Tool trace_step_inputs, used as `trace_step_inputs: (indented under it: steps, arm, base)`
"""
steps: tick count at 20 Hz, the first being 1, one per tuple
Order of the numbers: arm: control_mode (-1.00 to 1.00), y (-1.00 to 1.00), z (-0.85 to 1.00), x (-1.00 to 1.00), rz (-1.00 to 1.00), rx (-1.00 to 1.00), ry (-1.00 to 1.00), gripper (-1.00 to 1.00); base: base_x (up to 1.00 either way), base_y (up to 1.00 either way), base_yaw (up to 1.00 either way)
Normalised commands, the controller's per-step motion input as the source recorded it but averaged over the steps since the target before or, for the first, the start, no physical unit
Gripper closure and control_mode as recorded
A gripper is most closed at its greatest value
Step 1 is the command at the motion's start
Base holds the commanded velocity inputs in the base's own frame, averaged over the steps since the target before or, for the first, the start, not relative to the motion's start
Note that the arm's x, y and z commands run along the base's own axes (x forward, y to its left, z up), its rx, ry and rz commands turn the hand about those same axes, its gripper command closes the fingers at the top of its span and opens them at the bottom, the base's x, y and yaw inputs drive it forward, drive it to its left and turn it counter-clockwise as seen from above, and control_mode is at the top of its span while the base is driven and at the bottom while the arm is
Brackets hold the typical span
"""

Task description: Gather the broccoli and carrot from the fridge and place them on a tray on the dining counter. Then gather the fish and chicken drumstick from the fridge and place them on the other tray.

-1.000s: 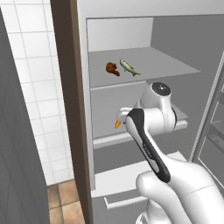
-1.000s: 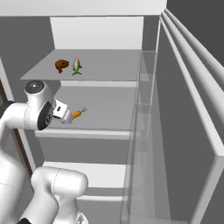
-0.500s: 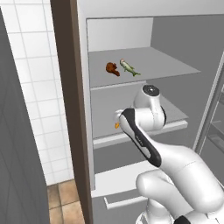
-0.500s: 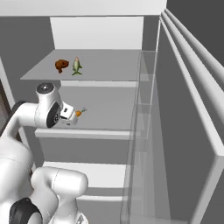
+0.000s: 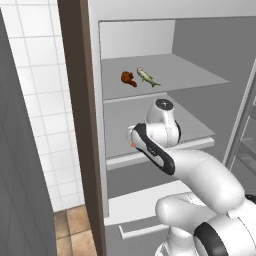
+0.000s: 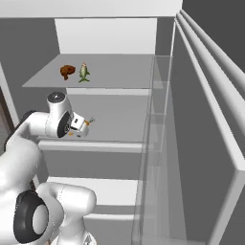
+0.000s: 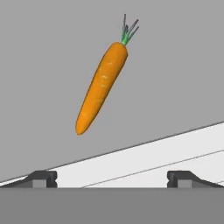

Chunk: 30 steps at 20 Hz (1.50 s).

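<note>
a: where is the orange tapered carrot with the green leafy top (image 7: 102, 87)?

b: it lies flat on the grey middle shelf (image 6: 119, 119) of the open white fridge (image 5: 150, 35), near the shelf's front edge and toward its left side. in the hand view it sits on a slant, leafy end far and to the right, pointed tip nearer and to the left.

a: and the two-finger gripper (image 7: 112, 177) on the white arm?

b: its two dark fingertips (image 7: 41, 177) stand wide apart, one at each lower corner of the hand view, with nothing between them. the carrot lies beyond them, apart from both tips, roughly in line with the gap but closer to the left tip.

a: can you see the gripper from the base?

b: in the right base view the hand (image 6: 80, 125) is over the front left part of the middle shelf, with a speck of orange just beside it. in the left base view the arm's wrist covers most of that spot, and only a bit of orange peeks out at its left edge.

a: what else is in the fridge?

b: on the upper grey shelf (image 5: 170, 75), a brown chicken drumstick (image 5: 128, 78) and a greenish fish (image 5: 148, 77) lie just beside each other, drumstick to the left, fish to the right, both toward the left part of that shelf. a brown door edge (image 5: 82, 125) stands at the fridge's left, next to a white tiled wall (image 5: 35, 100).
</note>
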Motion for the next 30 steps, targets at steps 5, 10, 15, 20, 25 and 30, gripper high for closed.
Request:
trace_step_inputs:
  steps: [5,10,15,20,25,30]
  arm:
    - [-1.0,0.05,-0.12,0.44,-0.05,0.0,0.05,-1.0]
    - [-1.0,0.06,-0.17,0.42,-0.05,0.0,0.05,-1.0]
    - [-1.0,0.08,-0.3,0.39,-0.03,-0.02,0.06,-1.0]
    - [-1.0,0.09,-0.3,0.32,-0.02,-0.01,0.07,-1.0]
    - [-1.0,0.1,-0.27,0.33,-0.01,0.0,0.06,-1.0]
    - [-1.0,0.13,-0.47,0.12,0.0,-0.02,0.09,1.0]
  base:
    - [0.0,0.0,0.0]
    - [0.0,0.0,0.0]
    - [0.0,0.0,0.0]
    - [0.0,0.0,0.0]
    - [0.0,0.0,0.0]
    - [0.0,0.0,0.0]
